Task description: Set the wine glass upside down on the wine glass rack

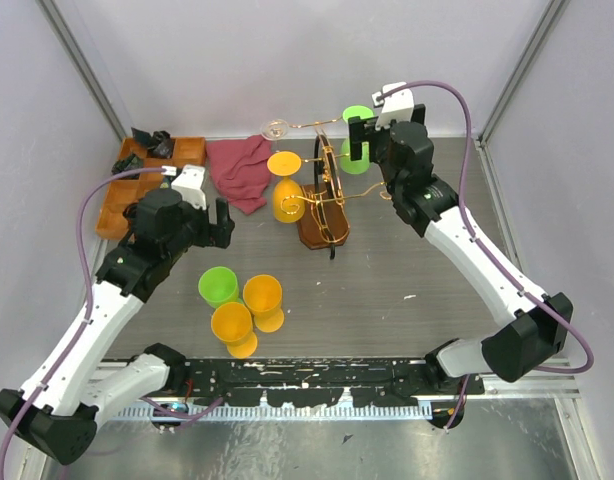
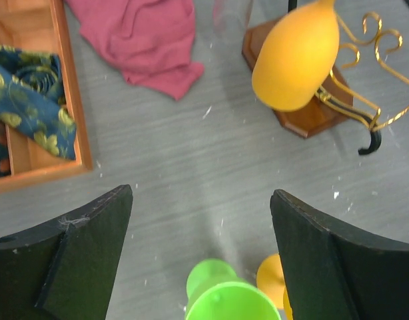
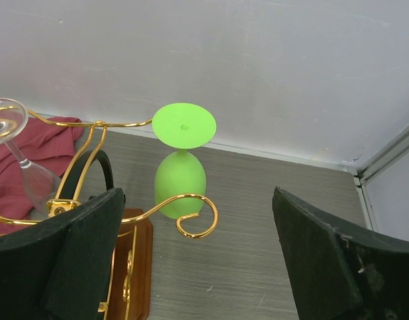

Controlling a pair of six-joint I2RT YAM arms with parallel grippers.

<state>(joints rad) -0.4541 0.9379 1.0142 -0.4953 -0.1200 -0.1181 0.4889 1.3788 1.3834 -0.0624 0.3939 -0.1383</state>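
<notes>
Spread wide and empty, jaws of the right gripper (image 3: 198, 227) face the lime-green plastic wine glass (image 3: 180, 183) hanging foot-up from the gold wire rack (image 1: 323, 225) on its brown wooden base, so hanging looks done and the retreat must clear the wire; those of the left gripper (image 2: 201, 200) are likewise parted.

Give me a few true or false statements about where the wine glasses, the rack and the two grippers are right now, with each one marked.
1. A green wine glass hangs upside down on the wine glass rack. True.
2. The right gripper is shut on it. False: it is open and empty.
3. The table holds a second green glass, an orange glass and another orange glass. True.
4. The red cloth lies inside the wooden tray. False: it lies on the table beside the tray.
5. The left gripper grips the red cloth. False: it is open and empty.
</notes>
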